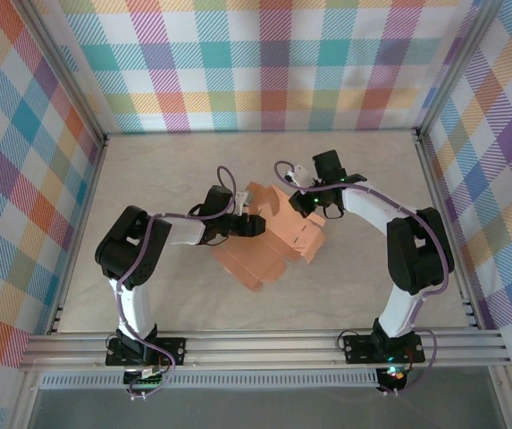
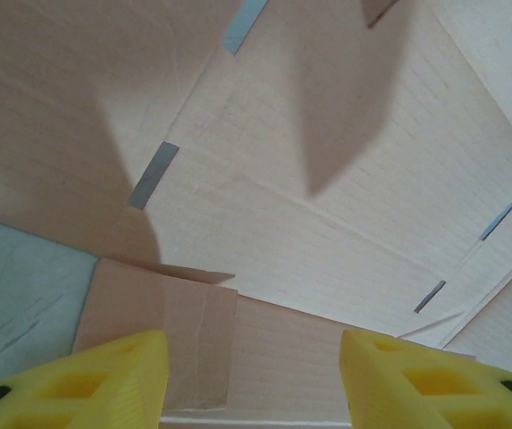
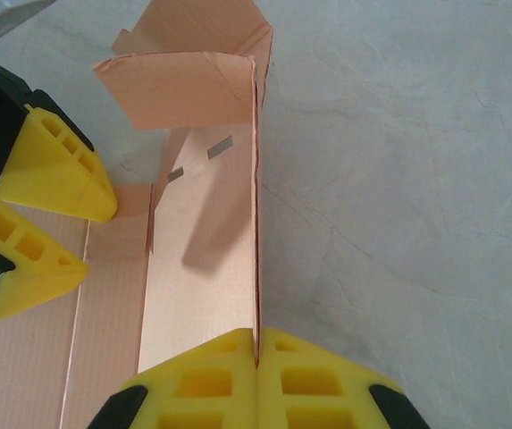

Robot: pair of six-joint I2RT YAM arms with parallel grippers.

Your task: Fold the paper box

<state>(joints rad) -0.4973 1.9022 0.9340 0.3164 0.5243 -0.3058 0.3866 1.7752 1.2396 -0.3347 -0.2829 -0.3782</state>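
The paper box (image 1: 278, 241), a half-folded salmon sheet, lies on the counter (image 1: 148, 179) between the two sets of fingers. The right fingers (image 3: 202, 384) are pressed together on the edge of an upright side panel, pinching it, and that panel runs straight ahead of their tips. The left fingers (image 2: 121, 375) stand spread, the flat card just beyond them and a small flap near their tips.

Salmon-orange paper box (image 1: 278, 241), yellow-and-black right gripper (image 3: 257, 344), pale grey marbled table (image 1: 148, 179), walls (image 1: 264, 63) in teal, purple, orange and yellow plaid
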